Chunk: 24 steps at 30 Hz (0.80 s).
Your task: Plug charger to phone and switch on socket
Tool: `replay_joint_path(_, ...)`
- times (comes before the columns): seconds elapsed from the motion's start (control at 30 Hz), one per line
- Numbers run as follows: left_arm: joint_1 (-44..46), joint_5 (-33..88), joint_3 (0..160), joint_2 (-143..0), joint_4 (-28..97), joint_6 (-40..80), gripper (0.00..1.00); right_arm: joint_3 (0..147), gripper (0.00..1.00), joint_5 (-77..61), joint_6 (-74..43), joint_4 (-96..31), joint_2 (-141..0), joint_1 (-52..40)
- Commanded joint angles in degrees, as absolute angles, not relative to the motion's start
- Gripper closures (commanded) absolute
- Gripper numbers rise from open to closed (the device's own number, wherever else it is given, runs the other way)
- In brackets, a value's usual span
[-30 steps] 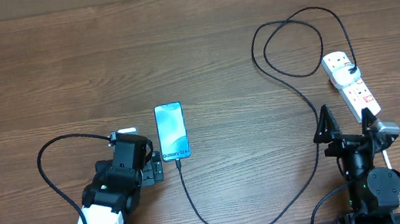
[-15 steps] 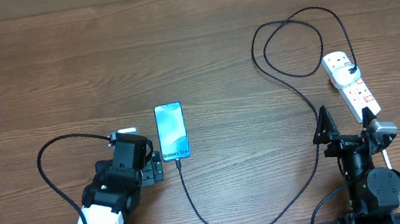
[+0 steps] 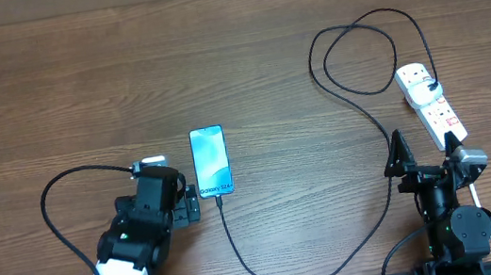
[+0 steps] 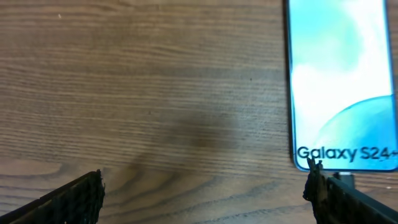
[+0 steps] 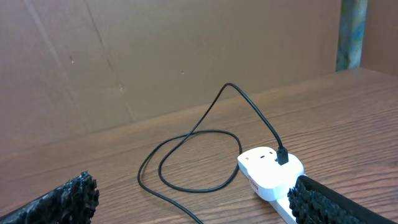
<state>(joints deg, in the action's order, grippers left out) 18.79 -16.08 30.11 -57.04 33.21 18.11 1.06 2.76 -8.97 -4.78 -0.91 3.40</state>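
The phone (image 3: pixel 211 163) lies flat at mid-table, its light blue screen up; in the left wrist view the phone (image 4: pixel 342 81) fills the upper right. The thin black charger (image 3: pixel 243 261) meets the phone's near edge, curves right and loops (image 5: pixel 193 155) back to the white socket (image 3: pixel 431 103), where its black plug (image 5: pixel 282 155) sits in a white adapter on the end of the socket (image 5: pixel 270 171). My left gripper (image 3: pixel 171 204) is open just left of the phone's near corner, nothing between its fingers (image 4: pixel 205 196). My right gripper (image 3: pixel 425 147) is open in front of the socket, empty (image 5: pixel 202 205).
A thick black robot cable (image 3: pixel 61 214) arcs left of the left arm. The socket's white lead (image 3: pixel 486 220) runs toward the front edge beside the right arm. A brown cardboard wall (image 5: pixel 174 56) stands behind the wooden table (image 3: pixel 77 84).
The left arm has drawn back very slightly toward the lower left, and its cable loop has shifted with it. The right arm, phone and charger have not moved.
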Motion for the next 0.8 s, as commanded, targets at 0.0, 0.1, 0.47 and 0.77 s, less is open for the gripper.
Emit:
replay_joint_path(0.0,19.11,-16.03,30.00,-53.63,33.15,18.87,0.00,0.45,0.00,2.28,-8.69,-4.64,-0.23,3.66)
replay_joint_path(0.1,19.09,-16.03,30.00,-48.73,33.17,18.87,0.00,0.45,0.00,2.28,-8.69,-4.64,-0.23,3.66)
replay_joint_path(0.47,11.33,-16.05,30.00,-29.10,33.69,18.85,0.00,0.45,0.00,2.28,-8.69,-4.64,-0.23,3.66)
replay_joint_path(0.77,2.39,-12.71,29.98,-13.13,41.89,18.90,0.00,0.45,0.00,2.28,-8.69,-4.64,-0.23,3.66)
